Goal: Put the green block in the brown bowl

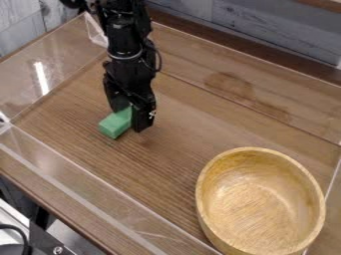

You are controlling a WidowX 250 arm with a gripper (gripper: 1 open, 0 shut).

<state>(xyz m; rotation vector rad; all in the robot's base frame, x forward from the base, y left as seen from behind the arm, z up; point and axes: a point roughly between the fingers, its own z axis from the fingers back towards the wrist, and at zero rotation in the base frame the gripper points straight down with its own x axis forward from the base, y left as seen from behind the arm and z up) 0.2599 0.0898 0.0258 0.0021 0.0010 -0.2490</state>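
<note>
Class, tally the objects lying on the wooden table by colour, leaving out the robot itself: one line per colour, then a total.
Green: 1, the block
Light tan: 1, the bowl
Total: 2

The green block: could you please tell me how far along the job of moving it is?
Done: the gripper has already closed on the green block.
In hand: lifting the block, it seems; a grip is evident.
Left: placing it in the brown bowl, which stands apart, nearer the camera.
</note>
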